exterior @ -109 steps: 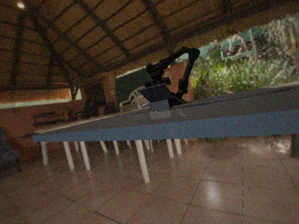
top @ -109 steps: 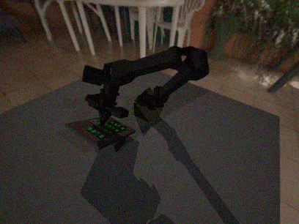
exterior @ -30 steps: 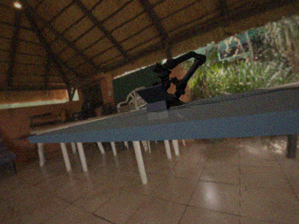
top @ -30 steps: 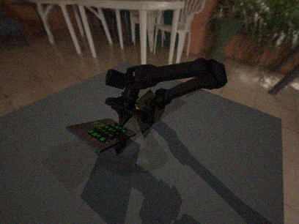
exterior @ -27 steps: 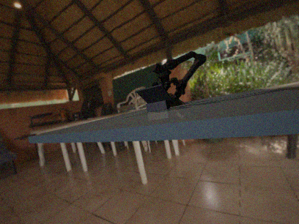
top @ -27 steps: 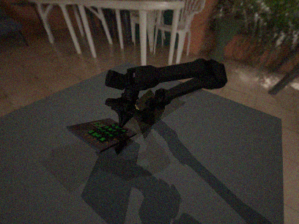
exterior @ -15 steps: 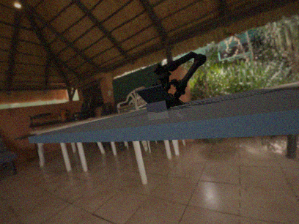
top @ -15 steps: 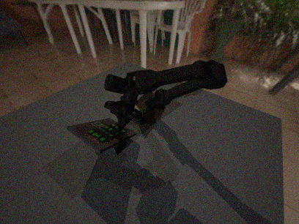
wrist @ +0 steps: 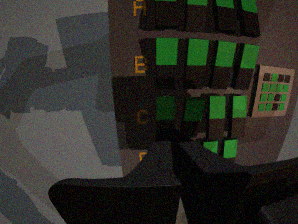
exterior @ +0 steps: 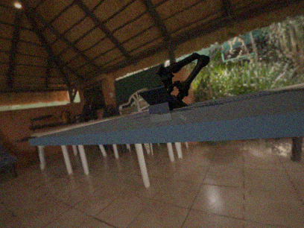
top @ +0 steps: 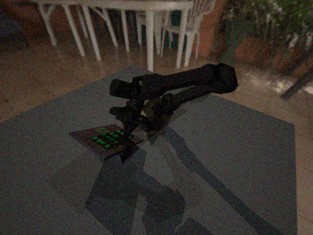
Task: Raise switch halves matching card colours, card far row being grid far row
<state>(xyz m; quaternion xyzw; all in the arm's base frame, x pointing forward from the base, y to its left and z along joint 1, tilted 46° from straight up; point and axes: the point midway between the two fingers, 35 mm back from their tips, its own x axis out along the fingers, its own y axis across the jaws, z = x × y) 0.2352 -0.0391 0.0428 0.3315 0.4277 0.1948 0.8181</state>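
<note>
The tilted brown switch panel [top: 85,134] [exterior: 156,96] [wrist: 123,35] carries rows lettered A to D. In the wrist view, rows B and C show green far halves in all four columns; row C's left two lie in shadow. Row A is cut off at the top, its green halves partly showing. Row D shows green at its two right switches; its left part is hidden by my gripper [top: 127,134] [wrist: 172,143]. The fingers are shut and empty, low over the near left part of the grid; contact cannot be told. The card [top: 101,130] [wrist: 273,92] shows mostly green squares, with dark ones mainly in its far row.
The panel stands on the blue-grey table [top: 245,153] [exterior: 242,124]. The arm reaches in from the right in the top view, its shadows falling across the table and the panel's near left part. White furniture stands beyond the table.
</note>
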